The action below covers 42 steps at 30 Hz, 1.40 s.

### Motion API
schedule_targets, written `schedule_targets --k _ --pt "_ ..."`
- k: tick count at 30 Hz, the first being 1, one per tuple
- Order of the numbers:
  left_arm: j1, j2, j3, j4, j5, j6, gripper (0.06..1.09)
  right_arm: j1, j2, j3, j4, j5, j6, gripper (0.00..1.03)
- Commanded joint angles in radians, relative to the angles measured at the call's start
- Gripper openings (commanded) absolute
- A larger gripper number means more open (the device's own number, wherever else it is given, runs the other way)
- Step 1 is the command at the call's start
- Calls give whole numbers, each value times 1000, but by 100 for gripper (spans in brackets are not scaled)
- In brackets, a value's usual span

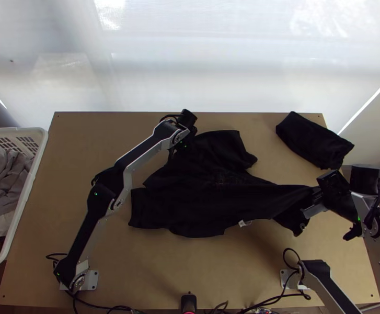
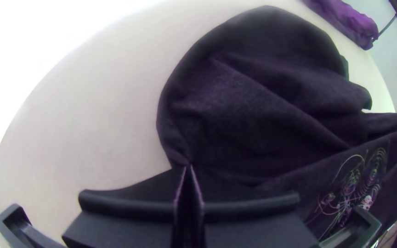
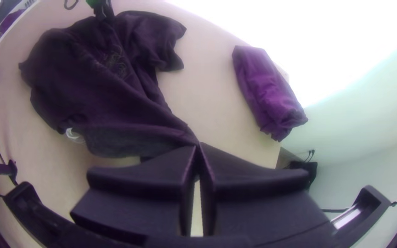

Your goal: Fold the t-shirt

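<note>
The black t-shirt (image 1: pixel 205 193) lies loosely spread and wrinkled across the table's middle, a printed design showing on it in the left wrist view. At its far left part stands my left gripper (image 1: pixel 178 149); in the left wrist view the same left gripper (image 2: pixel 188 169) is shut on the shirt's edge. My right gripper (image 1: pixel 311 201) is at the shirt's right end, which stretches toward it. Seen from the right wrist, the right gripper (image 3: pixel 198 146) has its fingertips together on a drawn-out corner of the shirt (image 3: pixel 116 101). A white tag shows at the near edge.
A folded dark cloth bundle (image 1: pixel 314 140) lies at the table's far right corner. A white basket (image 1: pixel 30 183) with grey clothes stands off the left edge. Cables run along the near edge of the table (image 1: pixel 163 272).
</note>
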Motion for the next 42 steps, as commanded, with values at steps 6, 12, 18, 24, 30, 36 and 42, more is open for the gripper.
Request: schedule_targets --k 6,12,18,24,30,36,42 --pt "121 -201 -39 -67 13 -25 9 64 122 144 75 1 52 3" --pt "242 -391 -62 -115 36 -53 9 84 208 247 118 1 62 3" --pt "358 -609 -68 -133 50 -91 9 116 303 362 190 1 74 3" --pt "441 -838 -83 -139 48 -87 9 176 422 574 265 2 82 3" --pt "453 -1069 -99 -116 50 -27 9 257 447 719 362 22 62 3" --pt "404 -1255 -102 -147 48 19 9 308 304 661 489 73 6 3" --pt "283 -1361 -120 -372 50 39 9 361 183 612 426 73 6 3"
